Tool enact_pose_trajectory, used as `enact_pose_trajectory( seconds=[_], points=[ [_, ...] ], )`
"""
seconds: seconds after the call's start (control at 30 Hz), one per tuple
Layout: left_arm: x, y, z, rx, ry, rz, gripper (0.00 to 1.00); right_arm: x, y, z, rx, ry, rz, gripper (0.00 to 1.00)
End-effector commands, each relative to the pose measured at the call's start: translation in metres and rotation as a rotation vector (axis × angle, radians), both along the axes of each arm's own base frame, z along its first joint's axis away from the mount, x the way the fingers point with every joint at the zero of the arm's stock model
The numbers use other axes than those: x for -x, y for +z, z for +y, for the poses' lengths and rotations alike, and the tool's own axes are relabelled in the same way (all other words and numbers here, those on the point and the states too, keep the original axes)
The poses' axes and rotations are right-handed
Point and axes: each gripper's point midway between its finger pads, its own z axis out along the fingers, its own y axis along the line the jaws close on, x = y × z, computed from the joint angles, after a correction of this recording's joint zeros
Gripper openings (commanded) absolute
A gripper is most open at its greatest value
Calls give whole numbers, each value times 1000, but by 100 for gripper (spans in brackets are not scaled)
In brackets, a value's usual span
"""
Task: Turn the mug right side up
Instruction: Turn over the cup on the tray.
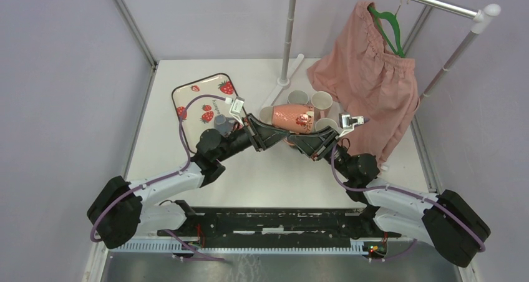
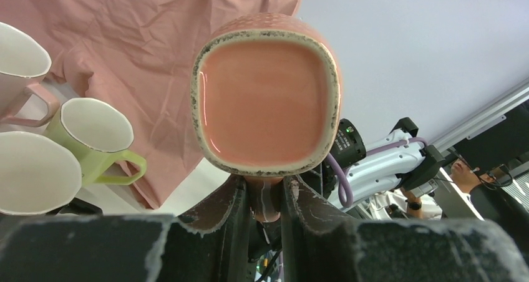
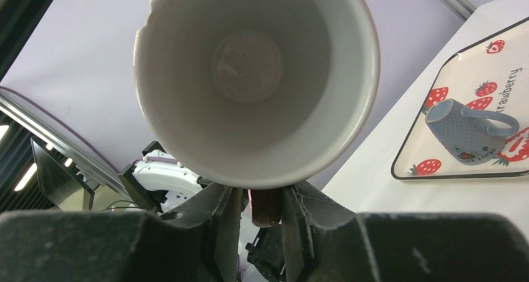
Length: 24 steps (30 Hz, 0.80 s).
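Observation:
The pink strawberry mug [image 1: 293, 118] is held on its side above the table, between my two grippers. In the left wrist view I see its squarish pink base [image 2: 268, 101]; in the right wrist view I look into its white mouth [image 3: 256, 76]. My left gripper [image 1: 273, 134] comes from the left and is shut on the mug's handle [image 2: 265, 198]. My right gripper [image 1: 307, 140] comes from the right, and its fingers [image 3: 261, 201] are closed around the same handle [image 3: 267, 210] from the mouth end.
Several other mugs [image 1: 322, 100] stand upright just behind the held mug, among them a green one [image 2: 93, 129]. A strawberry tray [image 1: 187, 98] at the left holds a blue-grey mug [image 3: 468, 129] upside down. A pink garment [image 1: 374, 88] hangs from a rack at the right, and the rack's pole [image 1: 288, 32] is behind.

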Motion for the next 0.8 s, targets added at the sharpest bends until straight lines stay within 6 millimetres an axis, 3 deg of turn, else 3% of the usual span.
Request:
enact_pose_trajectory(
  seconds=[0.0,0.13,0.27,0.47,0.5,0.53,0.77],
  points=[
    [7,26,3,90,-6,-63,2,8,34,-6,-68,4,-102,29],
    [5,19,3,71,4,-62,3,6,35,-6,-44,-16,-113,15],
    [5,14,3,62,12,-56,16,1,30,-6,-4,-50,-111,1],
    [0,6,4,11,47,-48,37,-3,29,-12,37,-108,-124,0],
    [-1,5,5,1,58,-48,47,-3,30,-13,40,-112,-129,0],
    [-2,2,5,-14,66,-47,50,-3,30,-14,42,-117,-133,0],
    [-12,-20,19,-120,164,-37,57,-3,30,-16,73,-139,-157,0]
  ],
)
